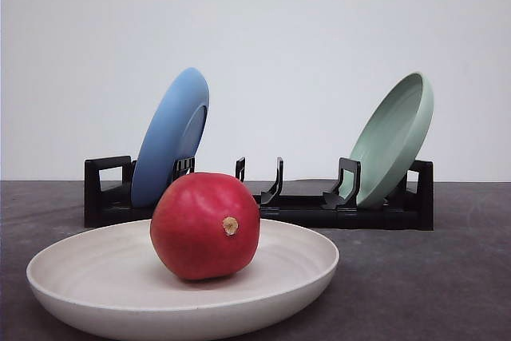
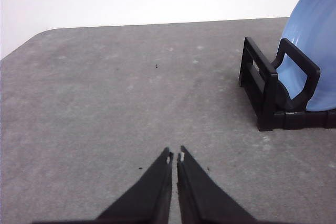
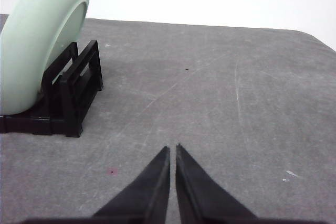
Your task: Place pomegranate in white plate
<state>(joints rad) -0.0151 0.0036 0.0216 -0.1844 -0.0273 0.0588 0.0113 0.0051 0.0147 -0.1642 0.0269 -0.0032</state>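
The glossy red pomegranate [image 1: 205, 225] rests inside the white plate [image 1: 80, 277] at the front of the table, its tan stub facing the camera. My left gripper [image 2: 175, 156] is shut with nothing between its fingers, hovering over bare grey table to the left of the rack's end. My right gripper [image 3: 172, 148] is likewise shut and holds nothing, above the table beside the rack's other end.
A black dish rack [image 1: 303, 201] stands behind the white plate. A blue plate [image 1: 170, 135] leans in its left slots and a pale green plate [image 1: 393, 137] in its right slots. The rack's ends [image 2: 265, 90] [image 3: 73, 90] sit close to each gripper.
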